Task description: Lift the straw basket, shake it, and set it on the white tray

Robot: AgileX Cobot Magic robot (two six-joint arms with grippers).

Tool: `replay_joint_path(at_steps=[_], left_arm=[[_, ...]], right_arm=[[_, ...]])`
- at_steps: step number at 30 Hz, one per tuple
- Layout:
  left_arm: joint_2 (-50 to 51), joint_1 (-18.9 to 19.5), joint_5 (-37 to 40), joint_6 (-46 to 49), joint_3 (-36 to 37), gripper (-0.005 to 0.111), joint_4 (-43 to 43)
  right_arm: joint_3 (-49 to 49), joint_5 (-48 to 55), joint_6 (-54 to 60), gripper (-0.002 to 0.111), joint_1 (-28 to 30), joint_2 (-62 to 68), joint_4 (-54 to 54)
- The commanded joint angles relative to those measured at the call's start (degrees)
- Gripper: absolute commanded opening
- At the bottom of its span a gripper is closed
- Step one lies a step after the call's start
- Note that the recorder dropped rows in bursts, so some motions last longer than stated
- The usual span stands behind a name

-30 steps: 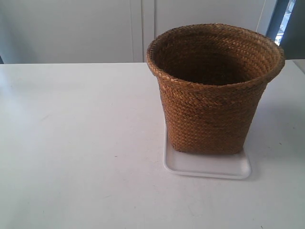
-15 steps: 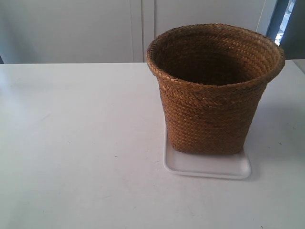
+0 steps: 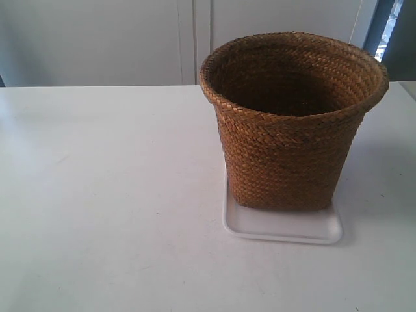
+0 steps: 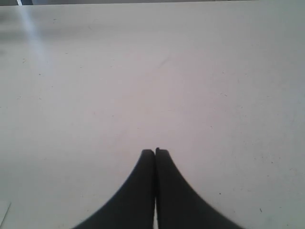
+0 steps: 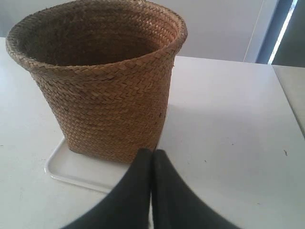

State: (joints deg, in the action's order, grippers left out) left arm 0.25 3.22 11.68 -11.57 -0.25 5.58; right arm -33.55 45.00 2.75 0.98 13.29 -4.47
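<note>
The straw basket [image 3: 289, 123] stands upright on the white tray [image 3: 283, 227], right of centre on the table; its inside is dark. The right wrist view shows the same basket [image 5: 102, 76] on the tray [image 5: 66, 167]. My right gripper [image 5: 152, 151] is shut and empty, a short way in front of the basket's base and apart from it. My left gripper [image 4: 155, 151] is shut on nothing, over bare white table. Neither arm appears in the exterior view.
The white table [image 3: 110, 195] stretches to the exterior view's left of the basket. A pale wall with cabinet doors [image 3: 188, 39] stands behind the table. A seam to a neighbouring surface [image 5: 286, 95] runs along the table's side in the right wrist view.
</note>
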Motion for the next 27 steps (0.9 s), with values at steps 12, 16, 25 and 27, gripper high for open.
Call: replay_joint_path(at_steps=[12, 16, 25, 27], left_arm=[[-0.25, 0.09, -0.14, 0.01, 0.25, 0.0, 0.24], [-0.25, 0.09, -0.14, 0.01, 0.25, 0.0, 0.24], [-0.25, 0.09, -0.14, 0.01, 0.25, 0.0, 0.24], [-0.25, 0.09, -0.14, 0.01, 0.25, 0.0, 0.24]], right_arm=[[10.2, -8.54, -0.05, 0.0, 0.1, -0.64, 0.14], [18.41, -17.35, -0.05, 0.0, 0.1, -3.02, 0.25], [29.67, -29.35, -0.05, 0.0, 0.1, -10.77, 0.09], [32.77, -30.27, -0.05, 0.0, 0.1, -12.59, 0.09]])
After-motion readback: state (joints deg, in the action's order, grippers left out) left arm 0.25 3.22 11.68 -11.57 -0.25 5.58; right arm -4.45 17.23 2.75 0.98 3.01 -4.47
